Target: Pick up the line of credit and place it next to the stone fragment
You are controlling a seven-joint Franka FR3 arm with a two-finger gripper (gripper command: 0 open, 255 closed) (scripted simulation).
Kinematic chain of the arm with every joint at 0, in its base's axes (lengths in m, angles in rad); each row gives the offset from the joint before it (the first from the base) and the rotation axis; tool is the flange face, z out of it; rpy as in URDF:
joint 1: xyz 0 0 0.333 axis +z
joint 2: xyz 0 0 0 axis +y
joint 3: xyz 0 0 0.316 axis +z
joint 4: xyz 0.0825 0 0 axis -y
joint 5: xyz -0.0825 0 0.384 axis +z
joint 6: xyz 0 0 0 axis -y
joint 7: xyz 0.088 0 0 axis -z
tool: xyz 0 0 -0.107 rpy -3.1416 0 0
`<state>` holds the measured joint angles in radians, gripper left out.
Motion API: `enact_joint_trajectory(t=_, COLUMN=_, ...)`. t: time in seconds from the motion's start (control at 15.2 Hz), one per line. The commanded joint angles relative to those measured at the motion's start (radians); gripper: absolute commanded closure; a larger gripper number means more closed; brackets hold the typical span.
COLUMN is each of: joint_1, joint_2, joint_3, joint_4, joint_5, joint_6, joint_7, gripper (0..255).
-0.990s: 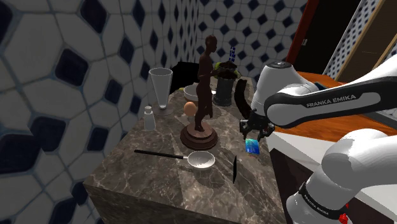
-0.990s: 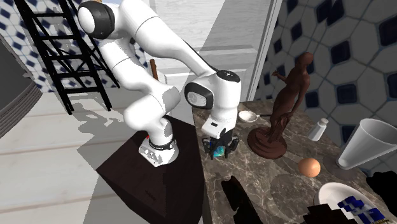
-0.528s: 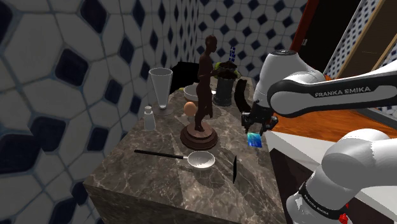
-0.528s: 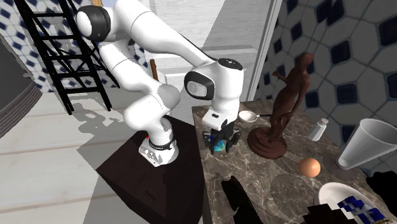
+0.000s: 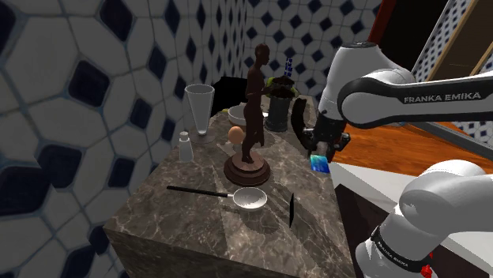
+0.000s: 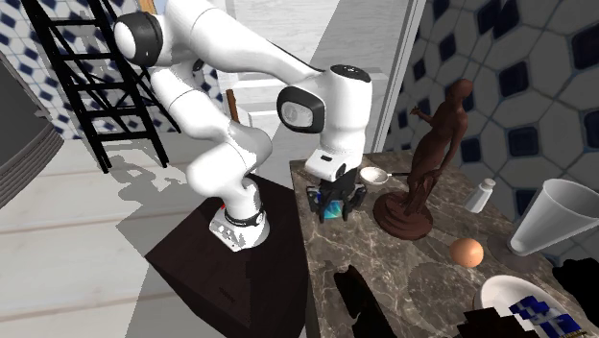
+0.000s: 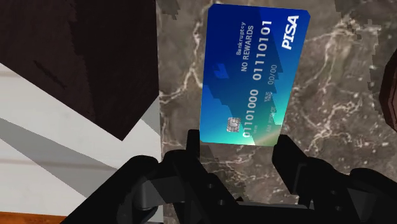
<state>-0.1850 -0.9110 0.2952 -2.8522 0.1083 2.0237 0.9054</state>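
Observation:
My gripper (image 5: 320,156) is shut on a blue credit card (image 5: 319,164) and holds it in the air over the marble table's edge nearest the stand. In the wrist view the card (image 7: 254,70) is clasped by its short end between the two fingertips (image 7: 194,139) of the gripper (image 7: 238,141), with veined marble below it. From the second exterior view the card (image 6: 333,211) hangs under the gripper (image 6: 334,202), to the left of the statue. A dark jagged stone piece (image 5: 299,120) stands upright on the table just beyond the gripper, and also shows as a stone piece (image 6: 359,300) near the lower edge.
On the marble table (image 5: 237,245) stand a brown statue (image 5: 251,118), a spoon (image 5: 249,197), a tall glass (image 5: 199,107), a small shaker (image 5: 185,147), an orange ball (image 5: 235,134), a white bowl (image 6: 514,293) and a dark pot (image 5: 278,109). A thin dark sliver (image 5: 291,209) stands near the spoon.
The gripper has risen with the card nearly straight up. The other things have not moved.

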Motion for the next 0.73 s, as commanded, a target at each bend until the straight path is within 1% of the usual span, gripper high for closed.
enact_joint_trajectory(t=0.0, joint_1=-0.003, joint_2=-0.010, joint_3=-0.007, joint_4=0.022, joint_5=-0.005, joint_6=-0.031, joint_7=-0.004, gripper=255)
enact_joint_trajectory(t=0.66, joint_1=-0.015, joint_2=-0.029, joint_3=-0.034, joint_4=0.146, joint_5=-0.027, joint_6=-0.173, joint_7=-0.018, gripper=255)
